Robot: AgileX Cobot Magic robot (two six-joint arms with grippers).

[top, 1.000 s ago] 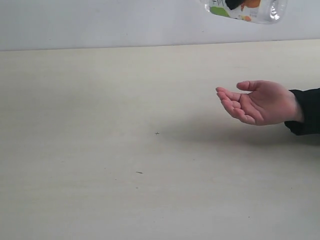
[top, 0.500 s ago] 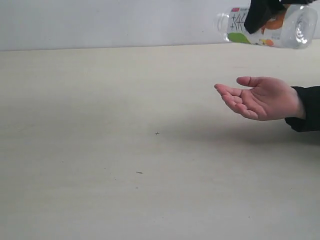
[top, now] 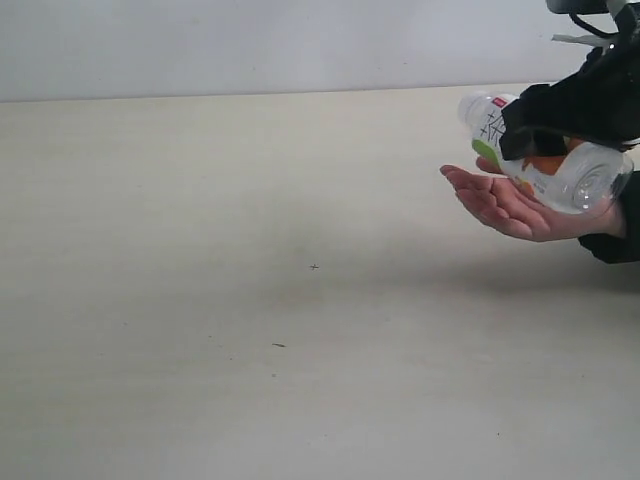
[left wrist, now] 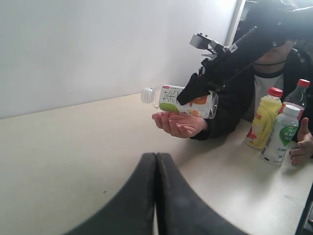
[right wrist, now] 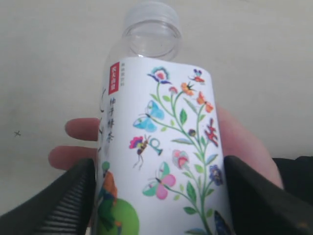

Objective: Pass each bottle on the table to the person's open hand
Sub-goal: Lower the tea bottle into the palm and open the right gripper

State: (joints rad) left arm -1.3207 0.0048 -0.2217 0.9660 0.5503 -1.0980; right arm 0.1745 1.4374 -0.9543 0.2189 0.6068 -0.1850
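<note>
Your right pincer [top: 555,125] is pinching the short clear plastic bottle with the white flower label [right wrist: 161,147] around its middle. The bottle lies on its side, over on the right of the counter, right above the person's open hand [top: 510,205]. I cannot tell if it touches the palm yet.

Here is what could go wrong. The bottle is round and lies sideways, and the hand is flat with its fingers not curled. If you let go too soon, it could roll off the palm, drop on the counter and roll away. So I think it should sit in the palm first. The black pincer fingers are also close to the person's fingers. If you go lower or spread them fast, you could bump or nip the skin. The plastic looks thin too, so a hard squeeze could dent it.

Your left pincer [left wrist: 155,166] is pressed together and holds nothing. It is well apart from the hand, so it should not get in the way.

The wide flat pale beige counter [top: 250,300] has a few tiny dark specks [top: 314,267]. A plain pale wall [top: 200,45] stands behind it, on the far side. Three more bottles stand close together by the person: a yellow tea bottle [left wrist: 264,120], a cloudy white bottle with a green label [left wrist: 281,134] and a red-capped cola bottle [left wrist: 299,95]. So this looks like the last one to hand over.
</note>
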